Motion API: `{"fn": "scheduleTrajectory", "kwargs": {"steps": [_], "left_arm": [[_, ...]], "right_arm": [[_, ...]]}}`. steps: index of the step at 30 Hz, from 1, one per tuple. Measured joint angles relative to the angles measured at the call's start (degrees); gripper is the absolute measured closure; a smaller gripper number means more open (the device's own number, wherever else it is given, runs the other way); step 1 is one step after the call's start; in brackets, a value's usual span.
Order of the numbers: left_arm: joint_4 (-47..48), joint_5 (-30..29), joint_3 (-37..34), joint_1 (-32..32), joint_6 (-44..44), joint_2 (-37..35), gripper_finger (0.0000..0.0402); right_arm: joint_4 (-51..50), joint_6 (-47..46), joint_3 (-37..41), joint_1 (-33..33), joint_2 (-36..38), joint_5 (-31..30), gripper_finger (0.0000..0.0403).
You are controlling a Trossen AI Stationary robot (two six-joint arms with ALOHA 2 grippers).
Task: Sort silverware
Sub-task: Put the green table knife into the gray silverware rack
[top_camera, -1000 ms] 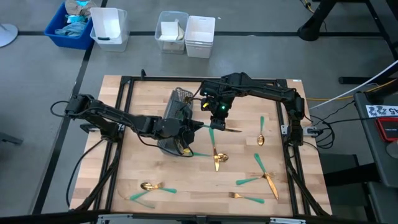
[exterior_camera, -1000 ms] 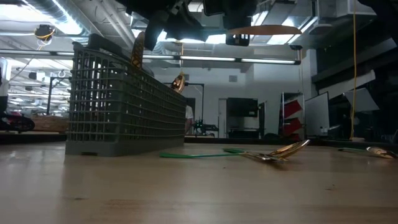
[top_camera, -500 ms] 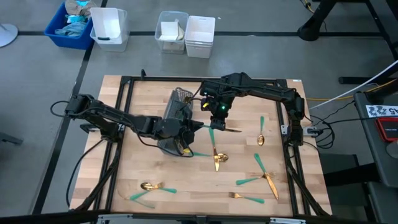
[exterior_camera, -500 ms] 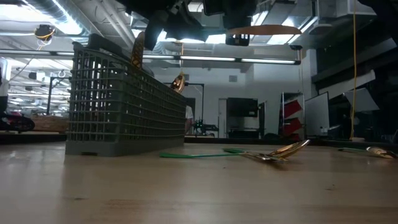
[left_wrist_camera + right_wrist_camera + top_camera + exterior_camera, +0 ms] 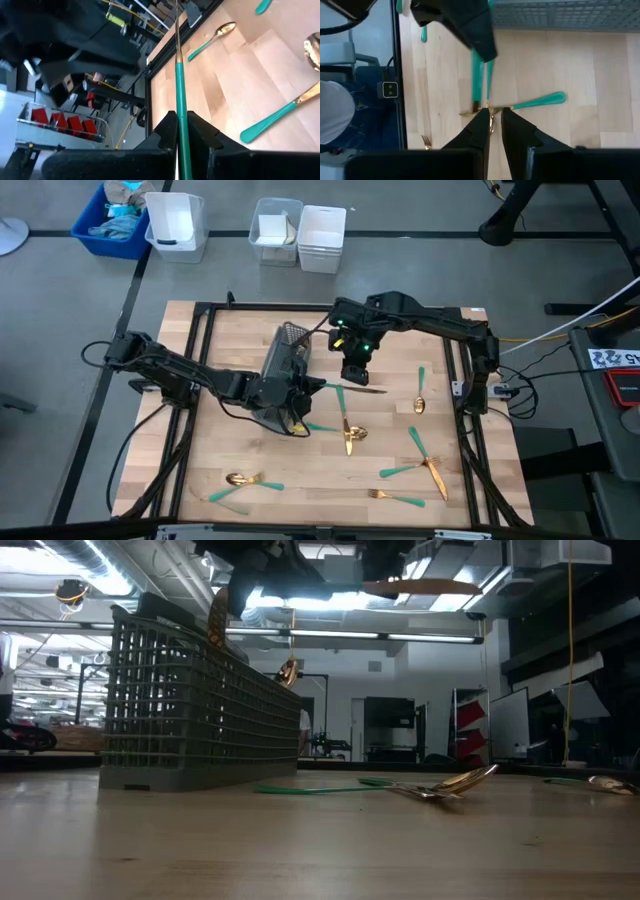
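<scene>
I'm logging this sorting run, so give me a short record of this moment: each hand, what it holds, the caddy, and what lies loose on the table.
left hand: at the caddy's near end, shut on a teal-handled piece
right hand: right of the caddy, raised off the table, part open and empty
caddy: grey mesh, standing on the table
loose silverware: several pieces lie unsorted on the wood, among them a spoon near the right side

Overhead and tabletop-level views share the caddy [image 5: 285, 370]; 2 wrist views look close past fingers.
</scene>
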State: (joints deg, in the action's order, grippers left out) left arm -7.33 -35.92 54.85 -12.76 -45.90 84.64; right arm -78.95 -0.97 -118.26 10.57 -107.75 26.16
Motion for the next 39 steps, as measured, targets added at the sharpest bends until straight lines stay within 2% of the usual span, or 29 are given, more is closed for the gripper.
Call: {"fn": "scheduleTrajectory", "kwargs": {"steps": [5, 10, 14, 17, 21, 26, 30, 34, 39], "left_arm": [[0.5, -0.2, 0.0, -0.6, 2.1, -1.0, 0.0389], [0.5, -0.3, 0.0, -2.6, 3.6, -6.3, 0.0389], [2.2, -0.3, 0.0, -4.2, 8.6, -11.0, 0.0389], [5.7, -1.1, 0.0, -5.6, 14.7, -14.8, 0.0389], [11.8, -5.6, 0.0, -8.3, 29.6, -19.0, 0.0389], [20.5, -14.3, 0.0, -13.0, 47.2, -22.0, 0.0389], [28.8, -21.6, -0.1, -17.6, 58.7, -22.5, 0.0389], [37.5, -25.9, -0.1, -23.0, 72.1, -22.5, 0.0389], [46.4, -34.3, -0.1, -29.8, 87.6, -22.3, 0.0389]], "right_arm": [[-4.4, 0.3, 0.0, 0.0, 0.9, -3.3, 0.0354], [-4.9, 1.7, 0.1, 0.0, 4.2, -12.7, 0.0354], [-4.5, 3.3, 0.0, 0.0, 8.5, -20.4, 0.0354], [-3.5, 3.5, 0.1, 0.0, 12.1, -25.2, 0.0354], [-1.4, 3.5, 0.2, 0.0, 15.0, -30.7, 0.0354], [-0.1, 3.5, 0.9, -0.1, 15.0, -31.2, 0.0354], [4.5, 3.3, 6.7, -0.1, 14.9, -31.2, 0.0354], [10.7, 2.9, 14.1, -0.1, 14.9, -30.9, 0.0354], [24.0, 2.8, 22.5, -0.1, 14.9, -24.7, 0.0354]]}}
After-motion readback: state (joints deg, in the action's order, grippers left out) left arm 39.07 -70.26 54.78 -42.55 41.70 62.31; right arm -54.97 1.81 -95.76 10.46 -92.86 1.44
